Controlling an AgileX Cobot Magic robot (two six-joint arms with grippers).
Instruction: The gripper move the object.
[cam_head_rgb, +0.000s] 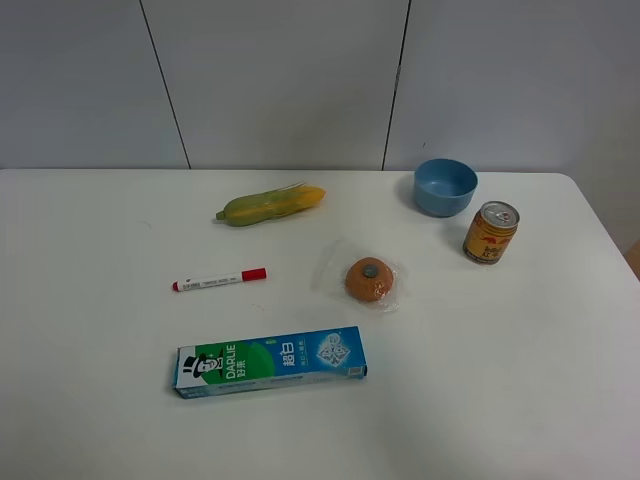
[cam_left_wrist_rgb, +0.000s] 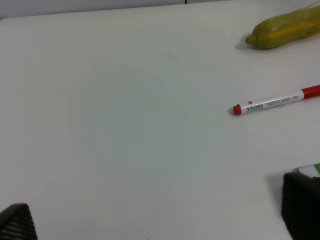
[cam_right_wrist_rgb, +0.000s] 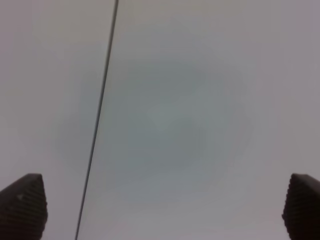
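Six items lie on the white table (cam_head_rgb: 90, 300) in my high view; the light-blue bowl (cam_head_rgb: 446, 186) stands upright at about 1 o'clock from the table's middle, just beside the gold-and-red can (cam_head_rgb: 490, 232), apart from it; the corn cob (cam_head_rgb: 270, 205) lies at 11 o'clock, the red-capped marker (cam_head_rgb: 219, 280) at 9, the wrapped bun (cam_head_rgb: 369, 279) near centre, the toothpaste box (cam_head_rgb: 271, 361) at 7. I see neither arm there. My left gripper (cam_left_wrist_rgb: 160, 222) hangs spread wide over bare tabletop; my right gripper (cam_right_wrist_rgb: 162, 207), equally spread, faces a grey wall panel; both grasp nothing.
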